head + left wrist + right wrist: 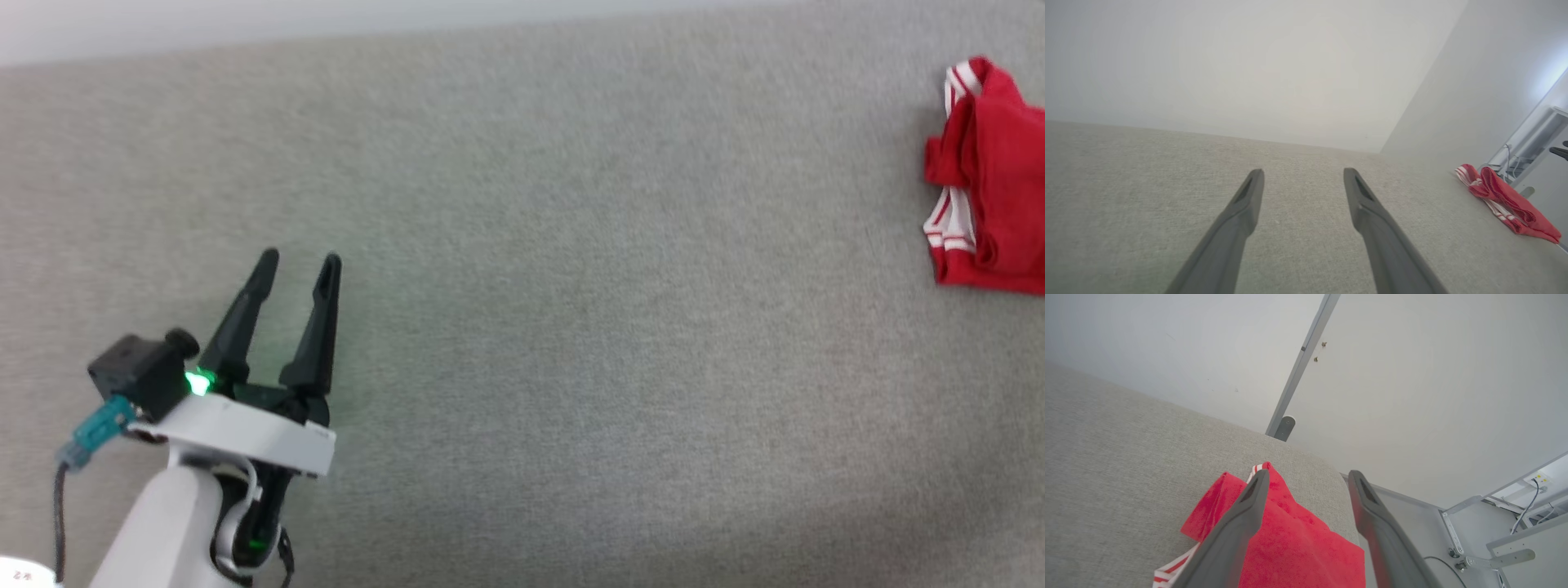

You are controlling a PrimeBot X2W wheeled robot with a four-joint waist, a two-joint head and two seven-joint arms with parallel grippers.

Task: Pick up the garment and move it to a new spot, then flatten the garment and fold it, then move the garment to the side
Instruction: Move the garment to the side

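Note:
The garment (992,180) is a folded red bundle with red-and-white striped trim, lying at the far right of the grey cloth surface (571,245) and cut off by the head view's right edge. In the left wrist view the garment (1506,202) lies far to the right. My left gripper (295,269) stands open over bare surface at the lower left, nothing between its fingers; the left gripper (1303,175) points toward the back wall. My right gripper (1308,477) is open well above the table, short of the garment (1290,539), its jaws spread wide and holding nothing.
A pale wall (1249,61) runs along the far edge of the surface. Past the surface's right end stand a grey post (1298,367) and grey metal frame parts with cables (1494,539). A wide stretch of bare cloth surface separates my left gripper from the garment.

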